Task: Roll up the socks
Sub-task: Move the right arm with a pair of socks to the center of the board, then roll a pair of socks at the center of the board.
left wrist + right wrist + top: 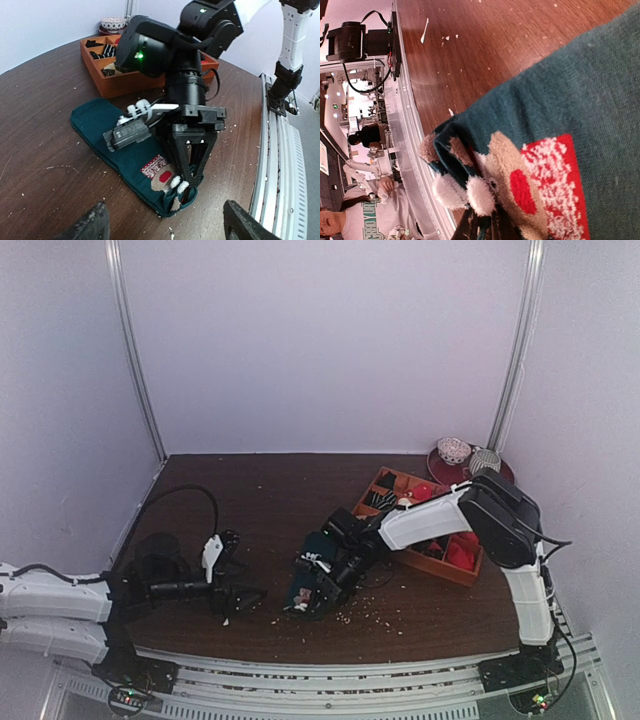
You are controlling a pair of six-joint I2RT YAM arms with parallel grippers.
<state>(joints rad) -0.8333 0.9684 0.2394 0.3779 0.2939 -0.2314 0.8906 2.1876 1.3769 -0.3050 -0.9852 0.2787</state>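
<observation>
Right tool (183, 181) clenched on cartoon-figure end of long dark teal fabric sock (112, 132) | left tool (240, 600) released, at sock's 9 o'clock | sock on brown counter (40, 150)

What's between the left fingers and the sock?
Only bare tabletop with a few pale crumbs, per the left wrist view; the left fingers stand clear of the sock.

The socks (95, 122) lie flat on the table (270, 500), front centre. A tray (445, 572) sits behind them to the right; the left gripper (245, 598), to their left.
</observation>
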